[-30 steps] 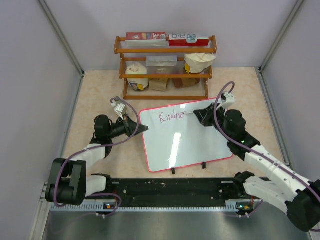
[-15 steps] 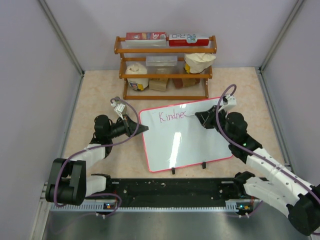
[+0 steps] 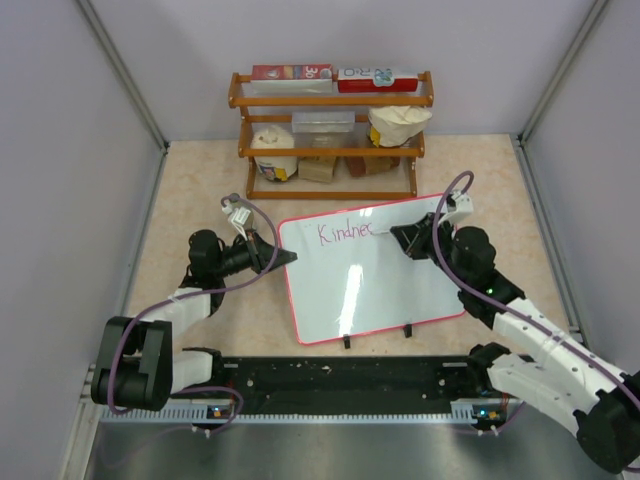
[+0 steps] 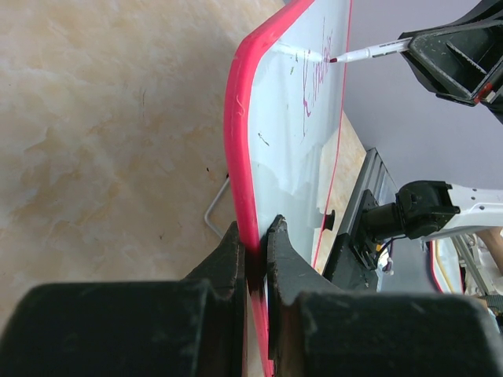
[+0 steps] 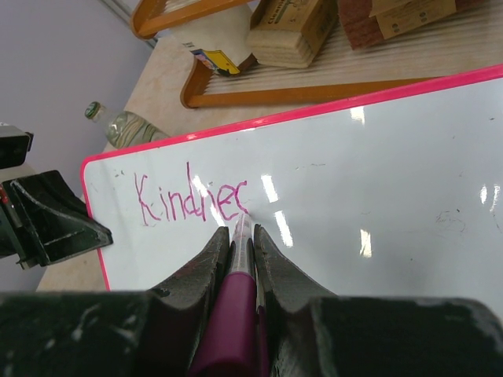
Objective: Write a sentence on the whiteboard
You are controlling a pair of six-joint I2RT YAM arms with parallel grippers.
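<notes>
A: The left gripper (image 4: 253,236) is clamped on the board's (image 3: 370,290) left edge. The right gripper (image 5: 238,236) is clenched on the pen (image 5: 229,310), tip at the word (image 5: 192,200) "Kindnes".

B: The board sits mid-worktop, before the shelf (image 3: 330,130). Risk?

A: Pressing hard could pivot it in that one clamp and smear letters.

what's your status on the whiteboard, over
Left gripper shut on whiteboard edge. Right gripper shut on marker, tip on board. Sentence reads "Kindnes", unfinished. Nothing blocking marker.

Rack (image 3: 330,99) just behind whiteboard (image 3: 390,290); open tabletop (image 3: 195,190) far left; walls (image 3: 70,200) both sides.
</notes>
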